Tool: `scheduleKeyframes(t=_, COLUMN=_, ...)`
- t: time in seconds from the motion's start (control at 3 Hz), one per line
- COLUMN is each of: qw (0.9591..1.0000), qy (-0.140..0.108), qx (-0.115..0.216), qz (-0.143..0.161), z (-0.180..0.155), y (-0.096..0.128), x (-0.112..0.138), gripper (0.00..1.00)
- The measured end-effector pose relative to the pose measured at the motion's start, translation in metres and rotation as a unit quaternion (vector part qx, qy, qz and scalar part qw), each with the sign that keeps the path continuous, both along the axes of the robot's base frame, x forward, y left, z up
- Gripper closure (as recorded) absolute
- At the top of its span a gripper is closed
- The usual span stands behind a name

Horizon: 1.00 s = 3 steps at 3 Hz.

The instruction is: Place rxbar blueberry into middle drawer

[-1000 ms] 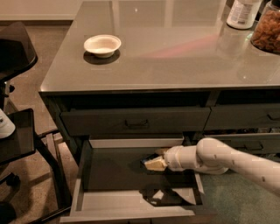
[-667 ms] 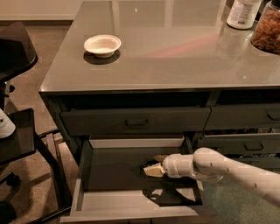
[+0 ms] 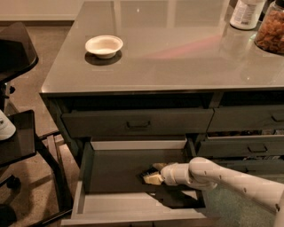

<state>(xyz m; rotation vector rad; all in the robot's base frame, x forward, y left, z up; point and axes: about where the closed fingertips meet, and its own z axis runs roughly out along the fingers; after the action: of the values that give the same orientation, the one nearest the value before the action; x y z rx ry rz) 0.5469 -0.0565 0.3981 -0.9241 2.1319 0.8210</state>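
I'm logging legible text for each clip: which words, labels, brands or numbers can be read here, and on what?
No text in this view can be read.
The white bottle, back right of the counter: printed label, too blurred to read.
The jar beside it: no lettering visible.
The end effector, inside the open middle drawer: no wrapper lettering visible there.

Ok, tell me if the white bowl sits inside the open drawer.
No, the white bowl rests on the countertop, while the claw reaches into the middle drawer.
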Motion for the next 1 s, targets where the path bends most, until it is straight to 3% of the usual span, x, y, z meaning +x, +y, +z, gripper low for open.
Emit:
scheduleKeyframes(t=0.33, qw=1.0000, qy=0.001, qx=-0.005, qz=-0.005, z=-0.017, y=-0.003, x=0.001, gripper=0.58)
scheduleKeyframes(t=1.0, qw=0.9995, qy=-0.026, qx=-0.007, qz=-0.016, z=-0.001, y=-0.010, x=0.000, gripper=0.11)
